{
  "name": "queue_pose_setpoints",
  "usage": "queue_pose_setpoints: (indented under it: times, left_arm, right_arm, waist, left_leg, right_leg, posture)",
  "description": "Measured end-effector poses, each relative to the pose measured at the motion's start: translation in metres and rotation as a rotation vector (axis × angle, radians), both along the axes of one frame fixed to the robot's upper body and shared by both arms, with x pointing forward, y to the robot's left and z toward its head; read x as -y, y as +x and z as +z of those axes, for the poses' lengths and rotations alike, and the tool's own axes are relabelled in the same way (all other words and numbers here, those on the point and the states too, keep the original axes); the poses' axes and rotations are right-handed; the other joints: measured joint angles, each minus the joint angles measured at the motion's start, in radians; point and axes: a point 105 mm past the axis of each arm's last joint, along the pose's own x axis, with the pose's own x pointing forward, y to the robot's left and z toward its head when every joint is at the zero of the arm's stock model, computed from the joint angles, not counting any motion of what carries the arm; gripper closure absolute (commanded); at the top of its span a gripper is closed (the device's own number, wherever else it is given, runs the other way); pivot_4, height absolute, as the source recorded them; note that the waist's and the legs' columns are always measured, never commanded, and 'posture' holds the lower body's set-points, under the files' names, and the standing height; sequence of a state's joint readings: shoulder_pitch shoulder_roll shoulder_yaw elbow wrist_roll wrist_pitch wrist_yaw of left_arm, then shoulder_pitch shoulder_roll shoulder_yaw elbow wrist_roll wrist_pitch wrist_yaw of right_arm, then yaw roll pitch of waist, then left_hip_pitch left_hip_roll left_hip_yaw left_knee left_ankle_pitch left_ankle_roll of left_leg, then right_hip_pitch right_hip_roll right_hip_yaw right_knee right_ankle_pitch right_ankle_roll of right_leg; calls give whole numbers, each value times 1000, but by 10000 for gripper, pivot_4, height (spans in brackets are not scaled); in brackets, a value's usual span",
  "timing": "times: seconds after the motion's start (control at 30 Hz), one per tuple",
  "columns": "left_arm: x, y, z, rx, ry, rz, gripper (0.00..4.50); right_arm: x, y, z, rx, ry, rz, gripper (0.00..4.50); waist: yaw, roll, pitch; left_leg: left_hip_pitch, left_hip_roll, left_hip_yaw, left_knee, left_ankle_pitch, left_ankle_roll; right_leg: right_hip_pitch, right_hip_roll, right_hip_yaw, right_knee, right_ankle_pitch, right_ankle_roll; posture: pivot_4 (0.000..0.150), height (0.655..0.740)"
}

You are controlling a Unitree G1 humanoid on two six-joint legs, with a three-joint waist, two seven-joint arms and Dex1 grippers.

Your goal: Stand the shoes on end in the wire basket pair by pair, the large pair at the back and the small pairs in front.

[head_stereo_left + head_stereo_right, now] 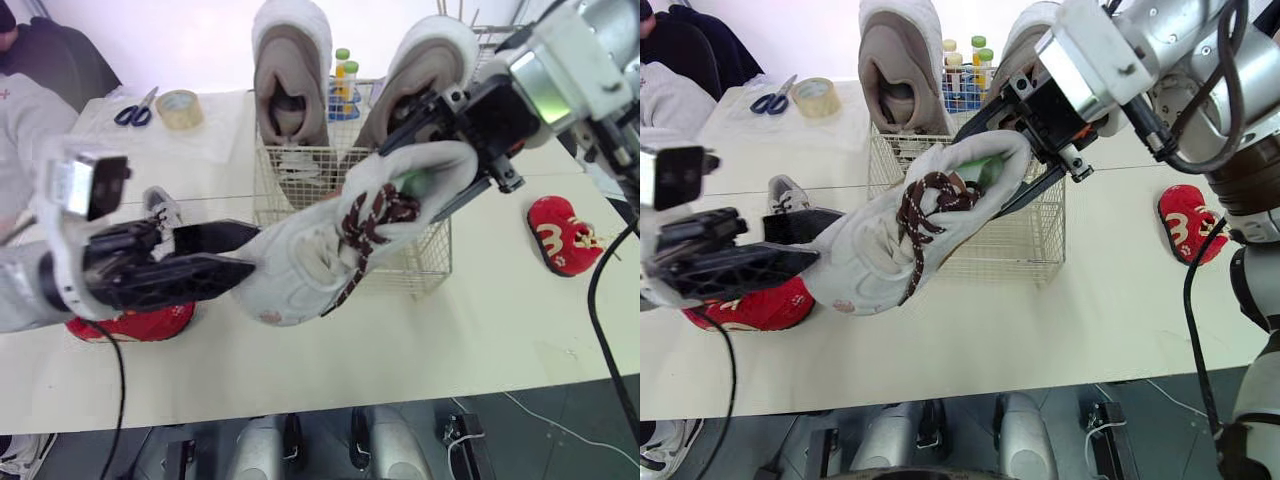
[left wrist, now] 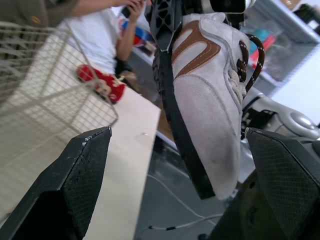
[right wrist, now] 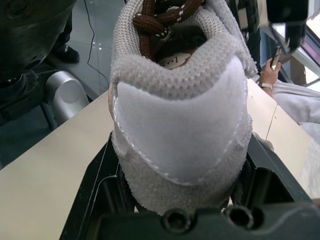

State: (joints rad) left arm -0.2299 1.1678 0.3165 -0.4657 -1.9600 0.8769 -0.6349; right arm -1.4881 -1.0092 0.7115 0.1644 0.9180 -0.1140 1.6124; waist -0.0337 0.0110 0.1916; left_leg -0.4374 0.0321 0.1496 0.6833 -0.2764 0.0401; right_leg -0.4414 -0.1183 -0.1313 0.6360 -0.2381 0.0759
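Nearest the robot, the left gripper (image 1: pixel 245 250) hangs with its jaws wide apart. In the left wrist view its two black fingers (image 2: pixel 75 185) stand clear on either side of the toe of the grey sneaker (image 1: pixel 320 250), which sits just ahead of them and between them; I see no contact there. From that toe the sneaker's long axis climbs slantwise, away from the left jaws and up to the right gripper (image 1: pixel 450 155). Its jaws are clamped across the padded heel, one finger on each side of it. The shoe is therefore in the air, carried by the right arm alone, toe low and heel high. Just beyond and below the right jaws stands the wire basket (image 1: pixel 405 265), its front part empty. The large pair (image 1: pixel 290 70) is already on end at its back. The right arm is much the nearer to the basket. By my reading, the sneaker must swing from this slant towards upright before it goes down ahead of that pair. One red shoe (image 1: pixel 135 322) lies on the table (image 1: pixel 450 340) under the left jaws, and another red shoe (image 1: pixel 562 235) lies well off to the outer side of the right jaws.
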Motion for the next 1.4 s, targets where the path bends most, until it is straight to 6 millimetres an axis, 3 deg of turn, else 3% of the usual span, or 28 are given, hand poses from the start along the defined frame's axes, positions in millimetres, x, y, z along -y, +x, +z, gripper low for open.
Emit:
queue_pose_setpoints:
  times: [0.07, 0.17, 0.33, 0.37, 0.4, 0.53, 0.63, 0.77, 0.87, 0.97, 1.03, 1.13, 1.23, 1.4]
  left_arm:
    - [7, 2, -6, -32, -12, -25, 0]
    - [13, 4, -9, -46, -30, -42, 7814]
    - [18, 6, -9, -50, -75, -47, 29377]
    - [18, 7, -10, -54, -76, -38, 29377]
    - [19, 8, -10, -57, -81, -31, 29918]
    - [21, 10, -10, -62, -118, -17, 29918]
    - [21, 11, -11, -65, -166, 17, 29918]
    - [18, 13, -11, -61, -235, 92, 29918]
    - [18, 12, -6, -39, -296, 139, 29918]
    - [15, 15, 3, -15, -372, 184, 29918]
    - [13, 19, 10, -4, -437, 213, 29918]
    - [12, 24, 19, 25, -511, 234, 29918]
    - [16, 29, 19, 26, -550, 240, 29918]
    - [24, 32, 17, 16, -570, 227, 29918]
  right_arm:
    - [0, 0, 0, 0, -4, -2, 24953]
    - [1, 1, -1, -11, -13, -18, 24979]
    - [6, 3, -1, -47, -22, -65, 24979]
    - [6, 3, -1, -56, -21, -70, 24979]
    - [7, 3, 0, -63, -18, -76, 15880]
    - [7, 7, 6, -95, 23, -97, 403]
    - [14, 21, 9, -142, 67, -185, 403]
    - [54, 55, 8, -312, 240, -480, 403]
    - [82, 61, 2, -576, 443, -611, 403]
    - [92, 57, -5, -897, 608, -615, 403]
    - [86, 50, -16, -1124, 691, -561, 403]
    - [64, 40, -33, -1308, 716, -503, 403]
    - [44, 29, -36, -1360, 714, -477, 403]
    - [17, 14, -22, -1355, 724, -433, 403]
  waist:
    - [2, 0, 0]
    - [5, 0, 0]
    - [17, 0, 0]
    - [18, -1, 0]
    - [18, -1, 0]
    - [21, -1, 0]
    - [22, -1, 0]
    - [29, -3, 0]
    - [32, -3, 0]
    - [38, -3, -1]
    - [38, -3, -1]
    - [39, -3, -1]
    - [44, -3, -1]
    - [46, -4, -1]
  left_leg:
    - [0, 0, 0, 0, 0, 0]
    - [0, 0, 0, 1, 0, 0]
    - [0, 0, 0, 2, 0, 0]
    - [0, 0, -1, 2, 0, 0]
    - [0, 0, -1, 2, 0, 0]
    - [0, 0, -1, 3, 0, 0]
    - [1, 0, -1, 3, 0, 0]
    - [1, -1, -8, 7, 0, 0]
    - [2, -1, -11, 9, 0, 0]
    - [5, 0, -13, 11, 0, 0]
    - [7, 1, -13, 11, 0, 0]
    - [8, 0, -13, 11, 0, 0]
    - [9, -1, -12, 11, 0, 0]
    - [8, -1, -12, 13, 0, 1]
  right_leg:
    - [0, 0, 0, 0, 0, 0]
    - [0, 0, 0, 2, 0, 0]
    - [0, 0, 0, 3, 0, 0]
    - [0, 0, 0, 3, 0, 0]
    - [0, 0, 0, 3, 0, 0]
    - [1, 0, 0, 4, 0, 0]
    - [2, 0, 0, 4, 0, 0]
    - [8, 0, -5, 2, 0, 0]
    - [12, 0, -6, 1, 0, 0]
    - [15, -1, -7, 3, 1, -1]
    - [17, -1, -7, 3, 1, -3]
    - [17, 0, -6, 7, 2, -3]
    - [17, 0, -6, 8, 1, -3]
    - [17, 1, -6, 9, 1, -2]
  posture:
    - [1500, 7400]
    - [1500, 7400]
    - [1500, 7400]
    - [1500, 7400]
    - [1500, 7400]
    - [1500, 7400]
    - [1500, 7400]
    - [1500, 7400]
    - [1500, 7400]
    - [1500, 7400]
    - [1500, 7400]
    - [1500, 7400]
    - [1500, 7400]
    - [1500, 7400]
